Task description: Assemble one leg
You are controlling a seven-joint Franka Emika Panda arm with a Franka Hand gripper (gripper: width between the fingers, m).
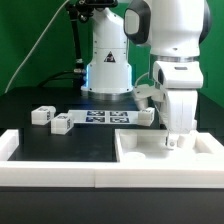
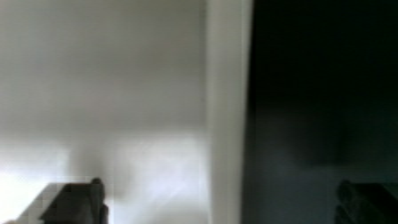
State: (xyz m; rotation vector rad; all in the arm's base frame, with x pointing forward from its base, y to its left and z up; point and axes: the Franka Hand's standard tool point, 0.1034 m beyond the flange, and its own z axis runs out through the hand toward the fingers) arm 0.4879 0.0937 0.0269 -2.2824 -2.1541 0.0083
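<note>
Three legs show in the exterior view, short white posts with tag stickers. Two lie at the left, one leg and a second leg. A third leg lies near the arm. My gripper points down over the wide white tabletop panel at the exterior view's right, far from the two legs at the left. In the wrist view my gripper is open and empty. Its dark fingertips stand wide apart over the edge of the panel, with dark table beyond. No leg shows in the wrist view.
The marker board lies flat in front of the robot base. A low white wall runs along the front of the black table and turns up at the left end.
</note>
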